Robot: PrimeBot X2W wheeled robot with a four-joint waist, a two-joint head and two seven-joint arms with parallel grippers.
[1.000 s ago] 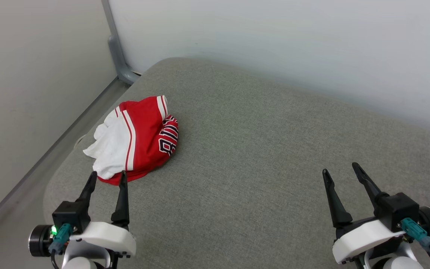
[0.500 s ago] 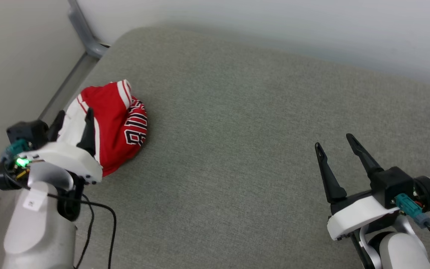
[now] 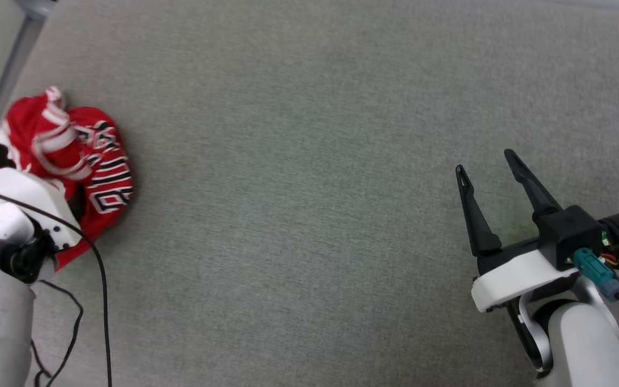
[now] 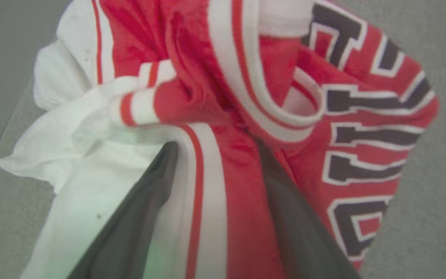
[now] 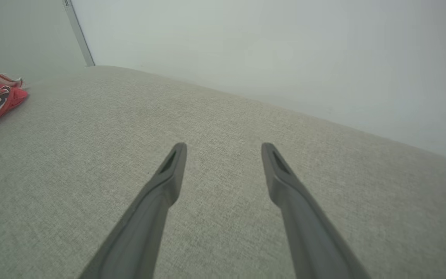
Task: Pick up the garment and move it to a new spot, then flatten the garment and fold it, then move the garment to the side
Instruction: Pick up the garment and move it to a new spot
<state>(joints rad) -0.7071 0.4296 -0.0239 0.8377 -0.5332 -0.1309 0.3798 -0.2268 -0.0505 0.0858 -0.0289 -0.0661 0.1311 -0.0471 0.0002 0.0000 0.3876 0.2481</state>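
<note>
The left claw point(image 4: 213, 149) stands spread, its tips sunk into the crumpled garment point(image 4: 246, 97) with a fold of cloth between them. The right claw point(image 3: 484, 161) gapes empty over the surface point(image 3: 309, 188), with the garment far to its left.

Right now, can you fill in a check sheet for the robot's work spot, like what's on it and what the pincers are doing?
Surface: grey woven pad, flat and smooth.
Job's things: garment crumpled in a heap near the pad's left edge, not yet flattened or folded.
Clutter: nothing seen.
Pincers: left pincer open, fingers pushed into the garment with a striped fold between them; right pincer open, holding nothing, over the pad far from the garment.
Cables: black cable hangs in loops from the left arm; teal plug on the right wrist.
Surroundings: pale wall and grey post behind the pad.
</note>
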